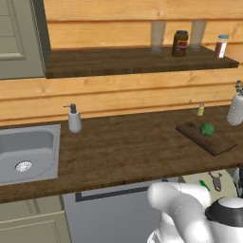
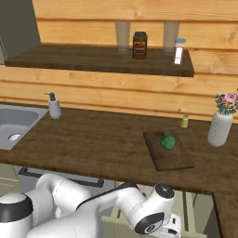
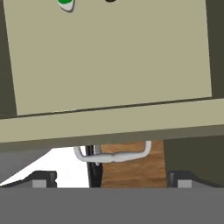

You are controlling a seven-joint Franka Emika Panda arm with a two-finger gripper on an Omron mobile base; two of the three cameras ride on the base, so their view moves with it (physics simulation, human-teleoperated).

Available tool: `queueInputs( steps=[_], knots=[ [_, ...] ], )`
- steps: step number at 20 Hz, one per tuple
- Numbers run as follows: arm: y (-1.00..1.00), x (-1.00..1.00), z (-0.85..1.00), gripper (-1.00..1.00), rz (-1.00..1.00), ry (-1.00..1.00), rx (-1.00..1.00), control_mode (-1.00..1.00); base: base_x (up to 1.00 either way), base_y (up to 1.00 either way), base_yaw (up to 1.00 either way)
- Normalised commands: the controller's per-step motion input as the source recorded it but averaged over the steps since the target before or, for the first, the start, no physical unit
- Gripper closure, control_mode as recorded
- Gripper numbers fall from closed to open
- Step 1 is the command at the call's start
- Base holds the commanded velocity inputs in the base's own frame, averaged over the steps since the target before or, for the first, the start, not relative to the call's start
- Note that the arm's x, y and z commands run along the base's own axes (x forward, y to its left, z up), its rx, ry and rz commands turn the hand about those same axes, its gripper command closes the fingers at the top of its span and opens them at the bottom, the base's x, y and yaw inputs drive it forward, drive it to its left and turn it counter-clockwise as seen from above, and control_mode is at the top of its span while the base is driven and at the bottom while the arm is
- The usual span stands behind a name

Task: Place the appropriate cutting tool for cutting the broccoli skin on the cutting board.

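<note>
broccoli point(image 2: 168, 142) on cutting board point(image 2: 174, 160) | cutting tool point(image 1: 204, 185) in open drawer point(image 3: 109, 57)

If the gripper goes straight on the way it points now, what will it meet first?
Probably the open drawer: its front rim and grey handle lie just ahead of the gripper, though depth is unclear.

Two base cameras look forward and down from behind the arm, one from each side. Both take in the same counter point(image 1: 123, 152), cutting board point(image 1: 209, 137) with broccoli point(image 1: 207, 129), and wall shelf point(image 1: 133, 61). The hand camera sits very near a pale drawer floor point(image 3: 109, 52).
</note>
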Motion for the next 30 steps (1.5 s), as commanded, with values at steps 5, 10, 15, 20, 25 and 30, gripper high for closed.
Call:
queueInputs(
  steps=[5, 10, 15, 20, 25, 30],
  knots=[
    [0.03, 0.05, 0.33, -1.00, 0.01, 0.00, 0.00, -1.00, 0.00, 0.00, 0.00],
    [0.00, 0.00, 0.84, -1.00, 0.00, -0.01, 0.00, -1.00, 0.00, 0.00, 0.00],
    [0.00, 0.41, 0.12, -1.00, 0.00, 0.00, 0.00, -1.00, 0.00, 0.00, 0.00],
    [0.00, 0.44, -0.15, -1.00, 0.03, 0.00, 0.00, -1.00, 0.00, 0.00, 0.00],
    [0.00, 0.41, -0.33, -1.00, 0.06, 0.03, 0.00, -1.00, 0.00, 0.00, 0.00],
    [0.00, 0.01, -0.60, -1.00, 0.07, 0.00, 0.00, -1.00, 0.00, 0.00, 0.00]
  ],
)
